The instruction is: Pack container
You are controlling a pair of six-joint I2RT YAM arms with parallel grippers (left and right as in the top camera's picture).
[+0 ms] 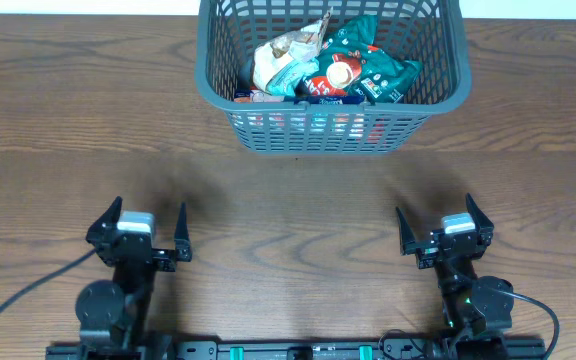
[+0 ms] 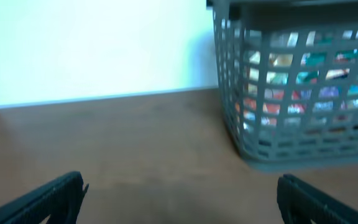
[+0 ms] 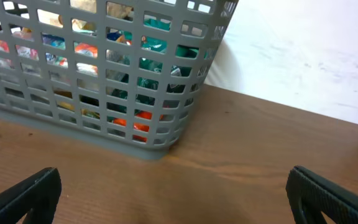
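Left gripper and right gripper stand wide open, empty. Colourful snack packets lie piled in the large dark grey slotted plastic basket; a careless bump could spill one.

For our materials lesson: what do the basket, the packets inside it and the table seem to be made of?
Basket: probably moulded plastic, matt grey; even lattice slots and a thick rim.
Packets: likely glossy plastic film; crinkled, printed, catching light.
Table: wood or wood-look laminate, I cannot tell which; brown grain lines, low sheen.
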